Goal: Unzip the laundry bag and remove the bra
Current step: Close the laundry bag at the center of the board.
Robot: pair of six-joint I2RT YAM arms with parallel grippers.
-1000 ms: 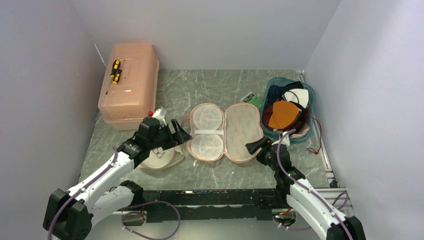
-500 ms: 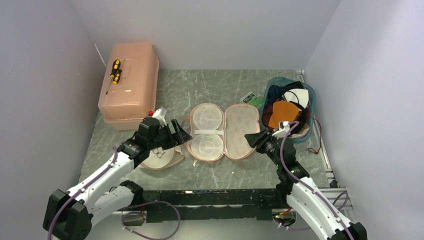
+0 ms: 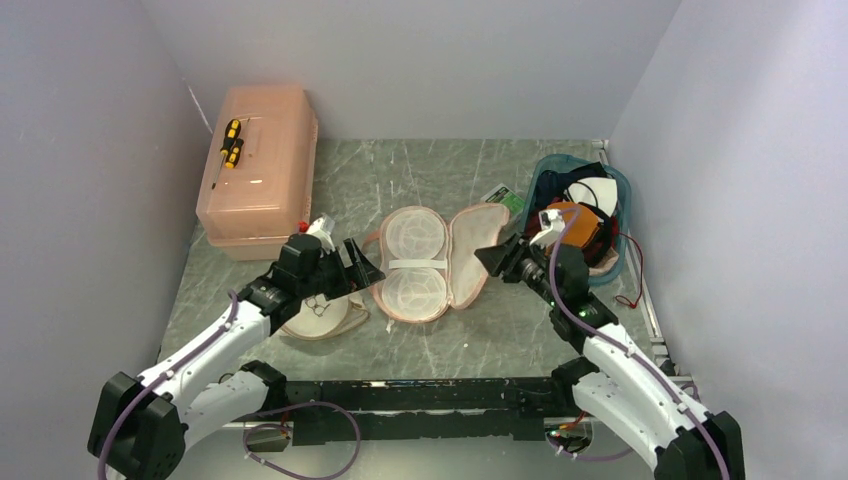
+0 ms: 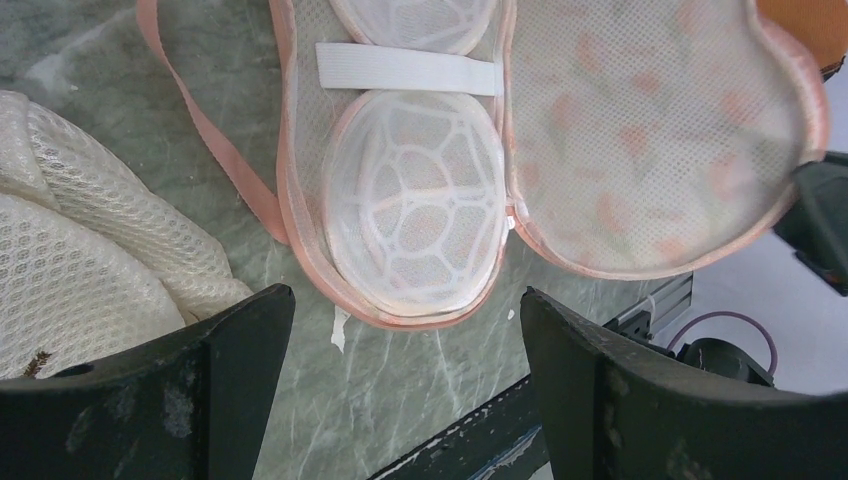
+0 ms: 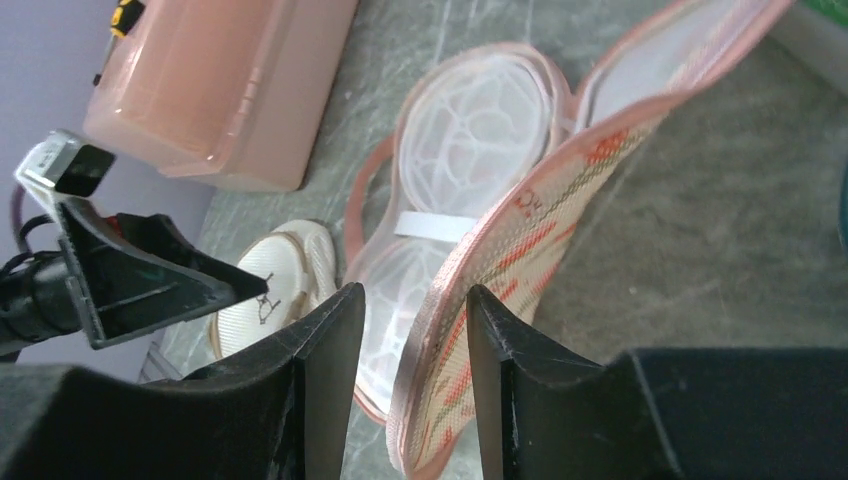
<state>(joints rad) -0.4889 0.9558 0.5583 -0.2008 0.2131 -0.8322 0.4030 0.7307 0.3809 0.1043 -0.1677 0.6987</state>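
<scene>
**Bag sits back under the left wrist**

The laundry bag rests on the worktop, just behind and left of the left pincer. That pincer's fingers stand wide apart, aimed at the pink two-cup case. The bag is round, so it has no long axis. The left arm is far nearer, though its own wrist overhangs the bag. The right pincer appears clamped on the case's raised flap. No bra shows; presumably it is inside the bag.
</scene>
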